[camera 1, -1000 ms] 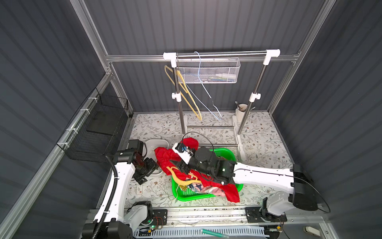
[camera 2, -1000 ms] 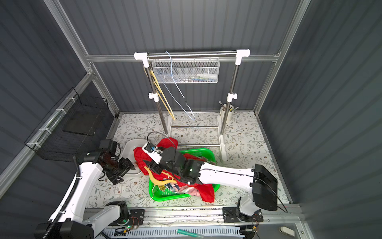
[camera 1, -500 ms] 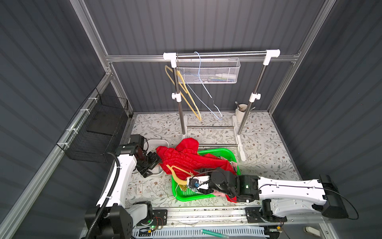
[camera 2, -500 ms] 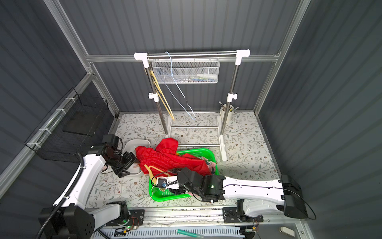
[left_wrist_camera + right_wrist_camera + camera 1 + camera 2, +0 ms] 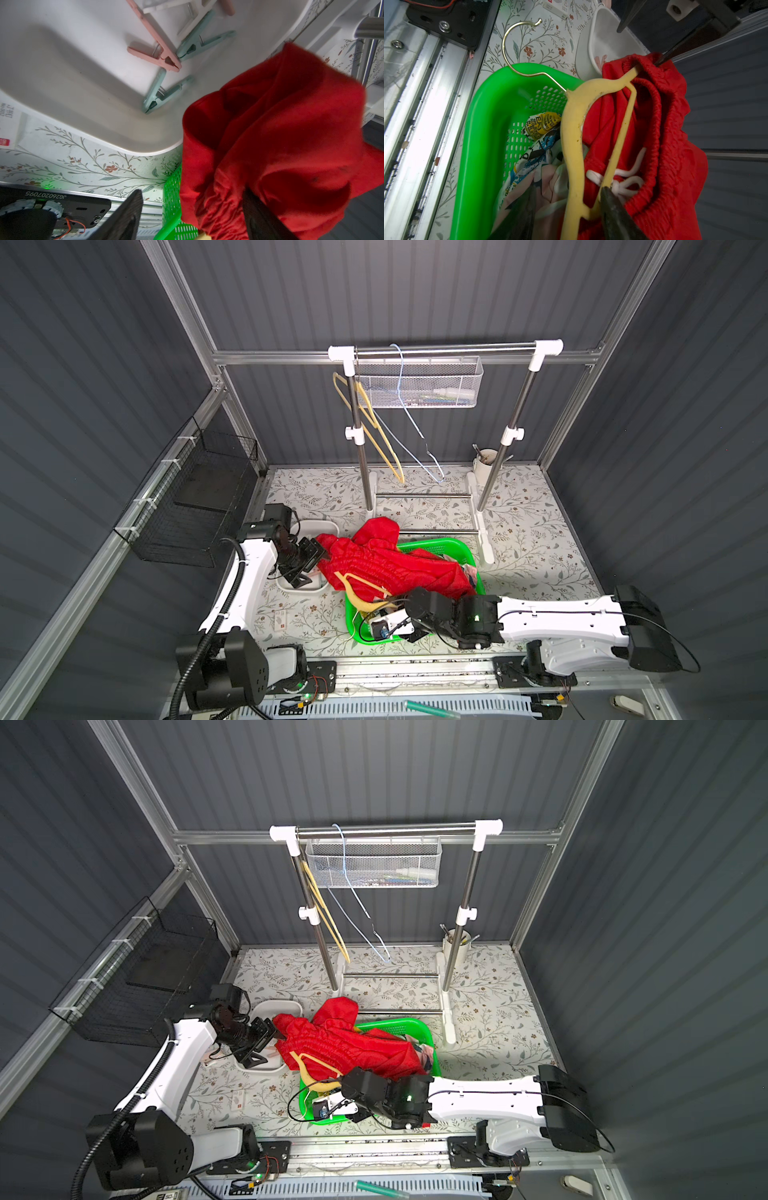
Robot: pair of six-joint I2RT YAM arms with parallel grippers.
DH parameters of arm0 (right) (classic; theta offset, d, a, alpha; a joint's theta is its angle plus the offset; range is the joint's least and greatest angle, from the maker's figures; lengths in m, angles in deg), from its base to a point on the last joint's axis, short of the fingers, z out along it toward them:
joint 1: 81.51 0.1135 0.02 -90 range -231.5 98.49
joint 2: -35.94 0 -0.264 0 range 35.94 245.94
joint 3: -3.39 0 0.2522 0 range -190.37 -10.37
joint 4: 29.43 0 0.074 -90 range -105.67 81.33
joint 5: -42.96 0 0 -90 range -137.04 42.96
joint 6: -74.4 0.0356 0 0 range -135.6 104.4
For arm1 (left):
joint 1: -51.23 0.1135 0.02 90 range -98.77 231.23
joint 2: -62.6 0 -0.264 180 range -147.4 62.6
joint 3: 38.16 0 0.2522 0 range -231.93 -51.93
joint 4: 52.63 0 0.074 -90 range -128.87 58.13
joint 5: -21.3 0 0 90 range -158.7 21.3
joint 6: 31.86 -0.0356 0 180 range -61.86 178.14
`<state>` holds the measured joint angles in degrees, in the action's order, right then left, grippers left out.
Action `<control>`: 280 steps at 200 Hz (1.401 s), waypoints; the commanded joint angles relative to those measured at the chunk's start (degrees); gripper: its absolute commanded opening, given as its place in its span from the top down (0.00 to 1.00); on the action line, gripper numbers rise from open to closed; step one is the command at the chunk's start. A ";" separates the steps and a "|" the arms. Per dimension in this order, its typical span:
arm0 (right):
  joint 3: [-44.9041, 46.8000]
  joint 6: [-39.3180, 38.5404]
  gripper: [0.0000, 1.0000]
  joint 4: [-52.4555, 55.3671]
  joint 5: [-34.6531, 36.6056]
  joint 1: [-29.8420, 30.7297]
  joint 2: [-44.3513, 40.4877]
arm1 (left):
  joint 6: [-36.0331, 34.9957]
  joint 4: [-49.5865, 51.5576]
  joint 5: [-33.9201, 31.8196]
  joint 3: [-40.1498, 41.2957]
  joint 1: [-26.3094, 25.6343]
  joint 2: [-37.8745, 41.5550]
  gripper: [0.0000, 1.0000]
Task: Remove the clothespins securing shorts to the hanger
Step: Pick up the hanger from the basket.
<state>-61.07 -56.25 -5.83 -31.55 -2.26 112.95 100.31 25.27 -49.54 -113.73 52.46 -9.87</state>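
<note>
Red shorts (image 5: 386, 564) (image 5: 345, 1044) drape over a green basket (image 5: 436, 545) and a white tray (image 5: 316, 526), hung on a yellow hanger (image 5: 573, 133) (image 5: 361, 593). My right gripper (image 5: 569, 188) (image 5: 392, 602) straddles the hanger near the white drawstring (image 5: 629, 176), jaws apart, one finger against the thin bar. My left gripper (image 5: 192, 191) (image 5: 313, 566) stands wide open over the tray, the shorts' waistband edge (image 5: 207, 197) between its fingers. Loose clothespins lie in the tray: a pink one (image 5: 158, 47) and two mint ones (image 5: 199, 43) (image 5: 164, 93). No clothespin shows on the shorts.
Printed shorts (image 5: 537, 133) lie inside the basket under the hanger. At the back, a rack (image 5: 444, 350) carries yellow hangers (image 5: 374, 423), a blue wire hanger (image 5: 415, 423) and a mesh bin (image 5: 419, 385). A black wire basket (image 5: 199, 506) hangs on the left wall. A cup (image 5: 484, 462) stands behind.
My right arm pulled back from over the shorts to the basket's front edge and its jaws narrowed around the hanger. The left gripper moved in to the shorts' edge.
</note>
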 commanded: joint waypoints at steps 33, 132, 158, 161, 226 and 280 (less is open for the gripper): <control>-3.24 -5.76 0.57 -4.17 9.64 0.21 4.17 | 0.29 0.36 1.83 -1.98 0.27 -0.15 0.23; -3.71 -9.43 0.83 -8.86 16.81 1.44 0.73 | -0.20 3.09 1.22 -6.90 0.26 0.56 0.23; -3.55 -9.06 0.86 -9.41 17.24 1.35 -0.70 | -0.81 4.07 0.13 -9.23 0.26 0.84 0.23; -3.53 -9.02 0.86 -9.55 17.22 1.38 -0.87 | -0.90 4.14 0.16 -9.54 0.26 0.84 0.23; -3.27 -2.54 0.93 -11.24 11.63 -1.08 -5.05 | -3.65 5.51 -4.77 -17.72 0.26 -0.48 0.22; -4.28 7.83 0.97 -7.91 1.98 -9.11 -10.95 | -11.21 2.53 -9.18 -21.45 0.26 1.28 0.21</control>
<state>-63.10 -55.61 -13.96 -23.77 -7.68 105.45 95.00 28.66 -56.60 -134.14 52.46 -9.89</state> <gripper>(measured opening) 0.078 0.784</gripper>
